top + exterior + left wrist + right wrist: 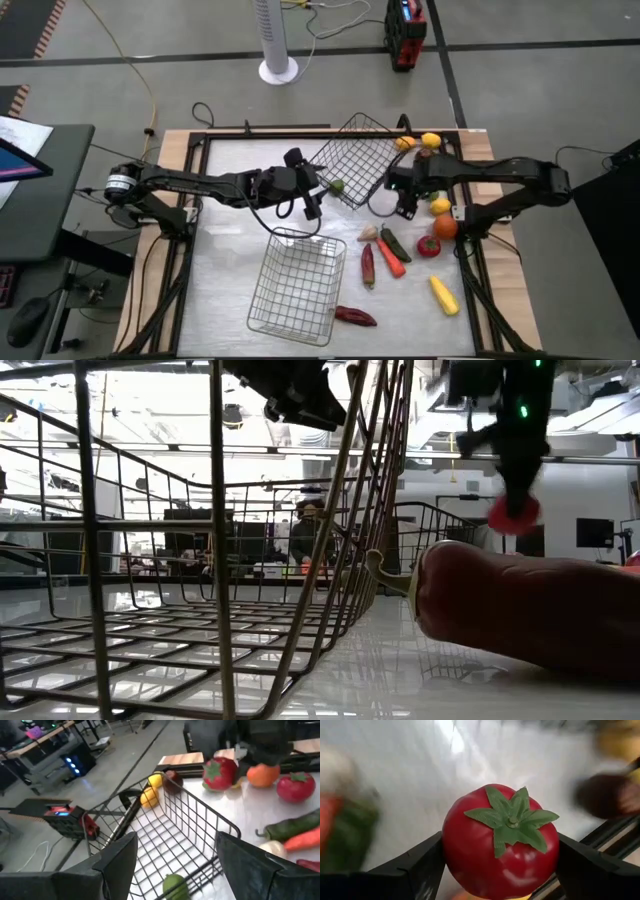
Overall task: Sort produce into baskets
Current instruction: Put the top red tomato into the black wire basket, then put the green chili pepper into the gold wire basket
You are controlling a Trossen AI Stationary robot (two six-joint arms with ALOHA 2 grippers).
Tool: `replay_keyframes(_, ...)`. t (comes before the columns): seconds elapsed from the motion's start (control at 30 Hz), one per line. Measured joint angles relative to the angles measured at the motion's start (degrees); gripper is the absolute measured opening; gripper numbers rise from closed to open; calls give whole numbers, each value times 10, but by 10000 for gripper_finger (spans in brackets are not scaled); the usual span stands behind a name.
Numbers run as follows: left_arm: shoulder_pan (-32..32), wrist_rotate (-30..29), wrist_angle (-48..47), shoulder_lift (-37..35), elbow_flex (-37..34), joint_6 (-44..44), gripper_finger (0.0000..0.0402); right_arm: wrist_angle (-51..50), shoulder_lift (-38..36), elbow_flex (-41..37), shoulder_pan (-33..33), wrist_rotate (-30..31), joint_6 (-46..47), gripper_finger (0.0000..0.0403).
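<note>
Right jaws [500, 865] pinch tomato [500, 840] near table edge.

Two baskets on the table [225, 255]: near basket [297, 285] flat at centre-front, far basket [352, 158] turned at an angle behind it, between the two arms. One round piece [337, 186] inside the far basket. Chili [355, 316] lies just right of the near basket's front corner. Rest of the produce [410, 250] spread right of both baskets, with a few pieces by the far basket's back-right corner.
</note>
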Motion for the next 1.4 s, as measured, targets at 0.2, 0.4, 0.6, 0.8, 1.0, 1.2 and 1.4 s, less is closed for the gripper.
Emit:
replay_keyframes(0.2, 0, -1, 6, 0, 22, -5, 256, 100, -28, 54, -8, 56, -65, 353)
replay_keyframes(0.4, 2, -3, 65, 0, 28, 25, 256, 278, -16, 55, -30, 53, -199, 366)
replay_keyframes(0.6, 20, -16, 92, 1, 29, 61, 256, 281, 33, 69, -63, 51, -244, 389)
replay_keyframes(0.8, 47, -10, 90, 1, 29, 61, 256, 198, 63, 126, -98, 46, -241, 397)
replay_keyframes(1.0, 51, 18, 57, 1, 19, 71, 256, 114, 61, 166, -129, -8, -229, 396)
replay_keyframes(1.2, 67, 115, 163, -36, -70, 76, 256, 6, 54, 157, -206, -5, -201, 395)
replay_keyframes(1.4, 101, 140, 199, -121, -150, 42, 256, -29, 16, 134, -253, -7, -184, 395)
